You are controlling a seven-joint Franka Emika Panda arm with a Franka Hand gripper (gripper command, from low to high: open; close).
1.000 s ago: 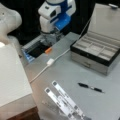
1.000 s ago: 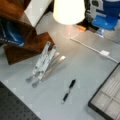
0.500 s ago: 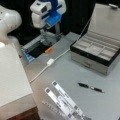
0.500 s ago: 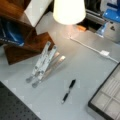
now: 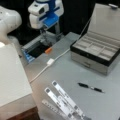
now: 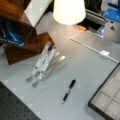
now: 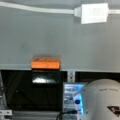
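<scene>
Logging a leftward shift of the white-and-blue gripper (image 5: 51, 37) in a front view over the last second, now settling. Reading this as lining up over the small orange rectangular block (image 5: 48, 50). Seeing fingers apart, clamping nothing. Finding the block lying flat at the grey table (image 5: 75, 72) edge beside a dark recess, flat-topped and matte in the wrist view (image 7: 45, 63), near the white cable adapter (image 7: 94, 13).

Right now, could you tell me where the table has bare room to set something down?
The widest bare patch of table lies between the white cable, the open grey case and the black pen. It is crowded at the folding rulers and round the orange block below the pincer.
</scene>
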